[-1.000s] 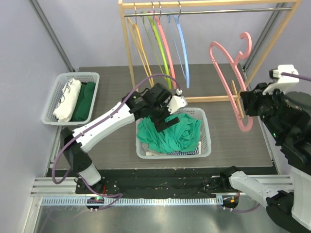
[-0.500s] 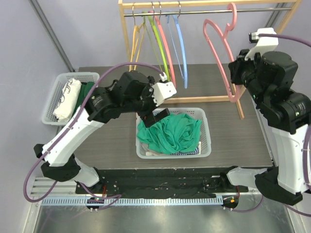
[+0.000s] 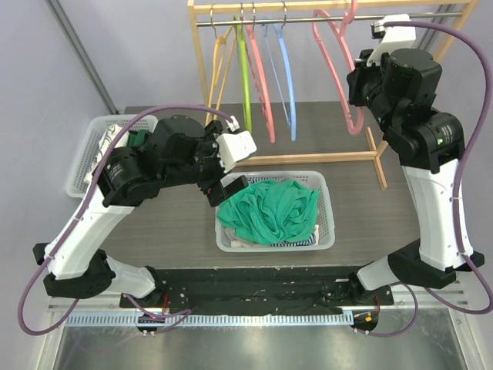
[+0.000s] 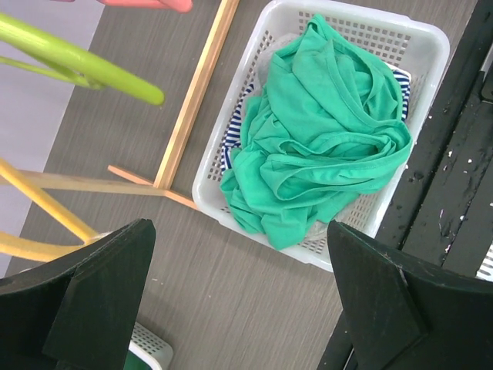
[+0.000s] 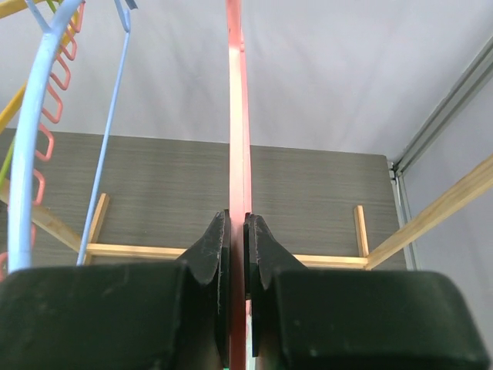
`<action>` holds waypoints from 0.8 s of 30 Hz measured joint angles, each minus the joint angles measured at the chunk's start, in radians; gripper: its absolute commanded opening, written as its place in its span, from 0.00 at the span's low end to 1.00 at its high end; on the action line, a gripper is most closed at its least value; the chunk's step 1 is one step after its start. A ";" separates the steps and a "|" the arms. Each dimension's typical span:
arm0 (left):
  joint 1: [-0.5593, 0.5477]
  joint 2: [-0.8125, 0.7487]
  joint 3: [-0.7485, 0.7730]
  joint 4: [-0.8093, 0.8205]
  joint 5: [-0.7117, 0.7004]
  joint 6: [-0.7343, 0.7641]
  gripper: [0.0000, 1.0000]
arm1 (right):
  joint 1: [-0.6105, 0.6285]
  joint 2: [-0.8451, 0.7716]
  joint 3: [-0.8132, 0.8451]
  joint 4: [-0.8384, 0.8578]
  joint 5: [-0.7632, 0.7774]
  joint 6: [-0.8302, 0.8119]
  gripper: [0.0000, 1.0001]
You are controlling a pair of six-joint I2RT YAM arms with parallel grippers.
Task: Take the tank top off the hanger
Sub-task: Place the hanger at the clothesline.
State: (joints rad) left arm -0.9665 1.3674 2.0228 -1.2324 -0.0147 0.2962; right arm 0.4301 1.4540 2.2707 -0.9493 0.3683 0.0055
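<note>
The green tank top (image 3: 269, 210) lies crumpled in the white basket (image 3: 327, 231) at the table's middle, off any hanger; the left wrist view shows the tank top (image 4: 331, 139) filling the basket (image 4: 431, 46). My left gripper (image 3: 229, 190) hovers open and empty above the basket's far left corner, its fingers (image 4: 92, 301) spread wide. My right gripper (image 3: 357, 83) is raised by the rack, shut on the bare pink hanger (image 3: 337, 65), whose hook is up at the rail. In the right wrist view the pads (image 5: 219, 247) pinch the hanger's thin bar (image 5: 236, 116).
A wooden rack (image 3: 204, 85) with a metal rail (image 3: 308, 21) carries several empty hangers, yellow, green, pink and blue. A second basket (image 3: 85, 166) at the left holds folded white and green clothes. Striped cloth (image 3: 296, 242) lies under the tank top.
My right arm has carried the pink hanger up and left to the rail. My left arm has pulled up and left away from the basket, still open.
</note>
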 measured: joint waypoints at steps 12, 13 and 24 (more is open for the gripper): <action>0.000 0.000 0.008 -0.002 -0.012 -0.001 1.00 | -0.002 0.055 -0.013 0.009 0.005 -0.030 0.01; 0.000 0.001 0.014 -0.003 -0.012 -0.001 1.00 | -0.003 0.055 -0.019 0.011 0.005 -0.030 0.01; 0.007 0.021 0.104 -0.008 -0.010 -0.001 1.00 | -0.013 0.039 -0.121 0.093 0.011 -0.026 0.01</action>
State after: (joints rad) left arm -0.9596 1.3880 2.1265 -1.2404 -0.0246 0.2951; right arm 0.4168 1.4925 2.1498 -0.8558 0.3790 -0.0200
